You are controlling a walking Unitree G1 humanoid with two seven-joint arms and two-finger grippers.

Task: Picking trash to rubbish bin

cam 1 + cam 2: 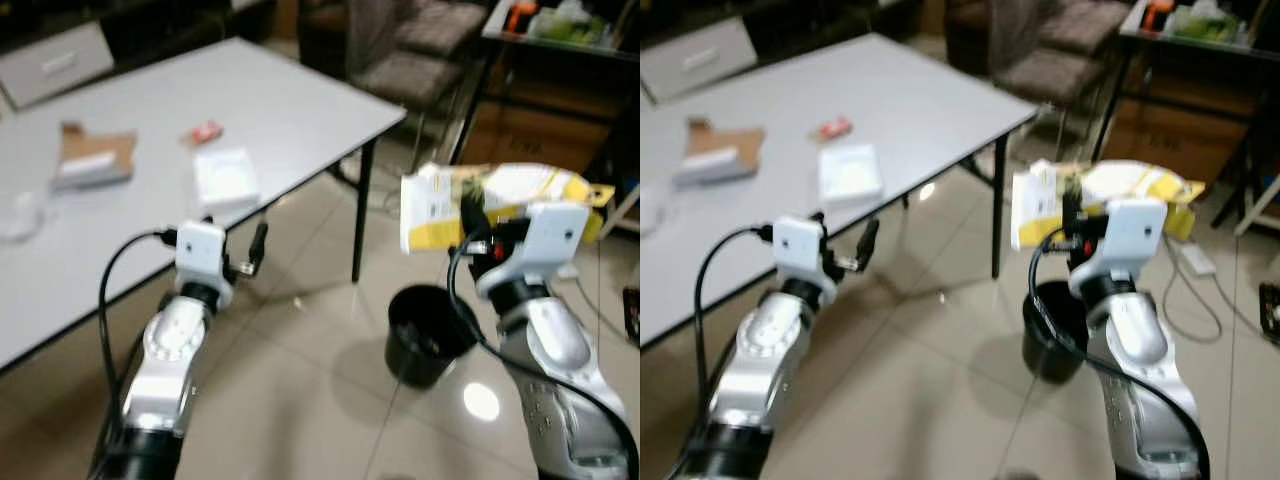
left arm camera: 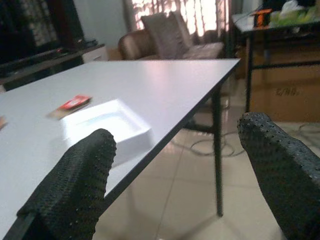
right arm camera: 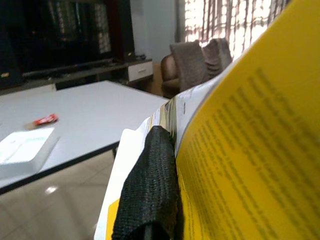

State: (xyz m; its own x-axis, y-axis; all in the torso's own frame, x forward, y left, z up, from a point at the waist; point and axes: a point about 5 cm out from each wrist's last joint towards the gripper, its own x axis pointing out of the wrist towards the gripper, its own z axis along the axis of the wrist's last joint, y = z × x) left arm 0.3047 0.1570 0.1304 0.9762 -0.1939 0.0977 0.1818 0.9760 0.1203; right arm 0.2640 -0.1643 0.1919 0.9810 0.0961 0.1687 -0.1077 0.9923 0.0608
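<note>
My right gripper (image 1: 474,215) is shut on a yellow and white paper package (image 1: 500,200), held in the air above and just behind a black rubbish bin (image 1: 428,335) that stands on the tiled floor. In the right wrist view one black finger (image 3: 150,190) presses against the yellow printed package (image 3: 250,150). My left gripper (image 1: 252,250) is open with nothing in it, near the front edge of the white table (image 1: 300,110). On the table lie a white tray-like box (image 1: 225,177), a small red wrapper (image 1: 206,131) and a brown cardboard piece (image 1: 92,155).
A black table leg (image 1: 362,215) stands between my arms. Padded chairs (image 1: 420,50) stand behind the table. A dark side table (image 1: 560,45) with cluttered items is at the back right, with cables on the floor beneath.
</note>
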